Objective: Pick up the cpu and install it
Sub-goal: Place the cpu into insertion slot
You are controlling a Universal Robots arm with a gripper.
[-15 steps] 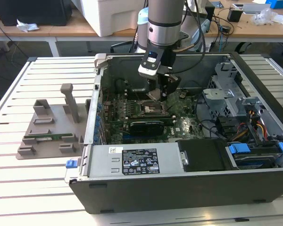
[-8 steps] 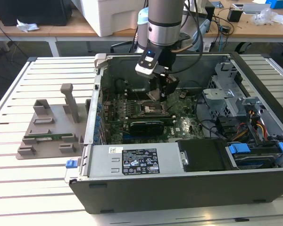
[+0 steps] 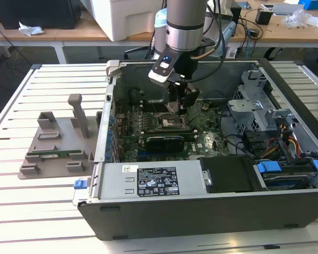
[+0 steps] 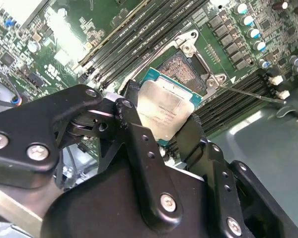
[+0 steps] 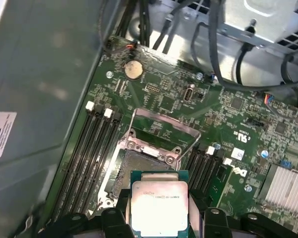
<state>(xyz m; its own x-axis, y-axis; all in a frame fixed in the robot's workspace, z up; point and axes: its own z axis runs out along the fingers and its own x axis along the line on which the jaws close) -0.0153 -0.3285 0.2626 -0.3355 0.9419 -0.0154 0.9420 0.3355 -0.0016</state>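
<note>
My gripper (image 3: 175,107) reaches down into the open computer case (image 3: 201,209), just above the motherboard. It is shut on the cpu (image 4: 164,105), a silver square chip with a thin green rim, clamped by its edges between the black fingers (image 4: 133,130). The cpu (image 5: 160,204) hangs tilted a little above the open socket (image 5: 141,166), partly over its near edge and not seated. The socket's metal load frame (image 5: 162,128) stands flipped up behind it. A thin lever (image 4: 249,92) sticks out beside the socket (image 4: 186,67).
Black memory slots (image 5: 87,148) flank the socket on both sides. Cables and a drive cage (image 3: 254,114) fill the case on the exterior view's right, and a power supply (image 3: 159,181) lies along its near side. A grey fixture (image 3: 53,153) with a green memory stick sits on the table at the exterior view's left.
</note>
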